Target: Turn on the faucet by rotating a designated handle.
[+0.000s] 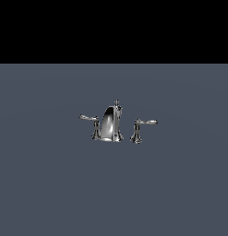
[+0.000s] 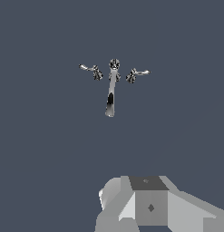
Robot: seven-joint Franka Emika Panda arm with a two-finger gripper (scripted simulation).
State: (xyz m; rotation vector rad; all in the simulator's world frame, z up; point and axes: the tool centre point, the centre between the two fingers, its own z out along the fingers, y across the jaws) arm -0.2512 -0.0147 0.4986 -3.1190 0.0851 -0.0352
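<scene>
Claw (image 2: 152,206) position: only part of its grey, blocky body enters the wrist view, and the fingertips are out of frame, so whether it is wide or narrow cannot be told. It holds nothing visible and is well apart from the faucet (image 2: 111,88). The arm does not appear in the exterior view.

Faucet (image 1: 111,124) location: it stands upright on the flat blue-grey table (image 1: 51,193), roughly at the middle of the exterior view. The set is shiny chrome. Its curved, flared spout carries a small knob (image 1: 117,103) on top.

Handle (image 1: 91,123) location: it stands just beside the spout, on the exterior view's left. It is a small flared post with a thin lever pointing outward, away from the spout. In the wrist view the same handle (image 2: 91,70) sits beside the spout base.

Twin handle (image 1: 141,128) location: it stands on the exterior view's right of the spout, slightly apart from it, lever pointing toward the right.
</scene>
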